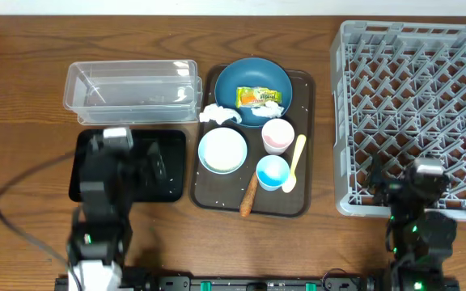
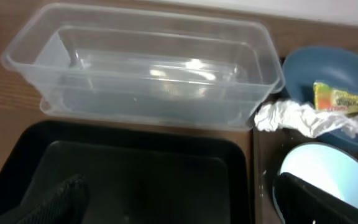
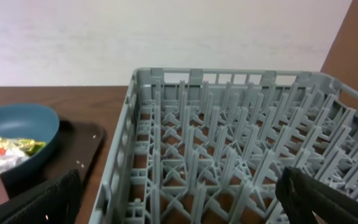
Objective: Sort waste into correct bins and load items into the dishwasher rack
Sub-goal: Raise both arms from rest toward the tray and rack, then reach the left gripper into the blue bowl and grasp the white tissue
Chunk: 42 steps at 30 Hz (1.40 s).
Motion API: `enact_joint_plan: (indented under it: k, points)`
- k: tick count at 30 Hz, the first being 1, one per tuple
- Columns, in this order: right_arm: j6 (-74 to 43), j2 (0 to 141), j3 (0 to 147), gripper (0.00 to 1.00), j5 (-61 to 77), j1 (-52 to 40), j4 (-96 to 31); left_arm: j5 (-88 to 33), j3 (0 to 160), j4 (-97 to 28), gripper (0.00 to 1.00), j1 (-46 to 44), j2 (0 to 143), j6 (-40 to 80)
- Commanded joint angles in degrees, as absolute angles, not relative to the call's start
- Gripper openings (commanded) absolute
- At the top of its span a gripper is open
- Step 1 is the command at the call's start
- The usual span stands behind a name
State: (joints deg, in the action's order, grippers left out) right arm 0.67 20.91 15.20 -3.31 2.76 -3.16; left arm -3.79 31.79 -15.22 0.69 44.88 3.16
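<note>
While the dark-blue bowl (image 1: 249, 79) sits at the far end of the brown serving tray (image 1: 295, 202), it holds the yellow-green snack wrapper (image 1: 258, 97), and the crumpled white tissue (image 1: 219, 115) drapes over its near rim. Nearer on the same tray stand the white bowl (image 1: 222, 150), the pink cup (image 1: 277, 135) and the blue cup (image 1: 272, 172). The pale yellow spoon (image 1: 295, 162) lies just right of the cups, and the thin brown stick (image 1: 249, 196) lies at the near edge. Left of this tray are the clear tub (image 1: 132, 93), farther off, and the black tray (image 1: 172, 182), nearer. The left gripper (image 2: 179, 186) hovers over the black tray, fingers spread, empty. On the right is the grey rack (image 1: 415, 113). The right gripper (image 3: 179, 193) hangs over its near edge, fingers spread wide, holding nothing.
</note>
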Motion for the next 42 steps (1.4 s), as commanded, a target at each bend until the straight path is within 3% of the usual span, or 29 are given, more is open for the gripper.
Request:
enact_joint_plan:
  k: [1,9,15,28,42]
  points:
    - [0.93,29.52,22.09,0.99,-4.29,1.85,-3.4,-3.88,42.5,-21.65,0.96,0.93,53.32,3.66]
    - [0.93,52.97,42.15,0.99,-0.97,1.85,-17.56,-3.14,63.07,-46.48,0.97,0.95,66.98,-0.56]
    - [0.93,63.24,53.36,0.99,-2.31,1.85,-27.4,-2.2,64.47,-49.23,0.96,0.93,67.51,-1.02]
    - [0.71,64.4,54.0,0.99,1.98,1.85,-27.66,-11.75,64.36,-34.17,0.96,-1.48,71.16,2.15]
    - [0.71,64.42,54.0,0.99,1.96,1.85,-27.75,-9.41,64.36,-20.32,0.96,-20.73,87.09,-8.19]
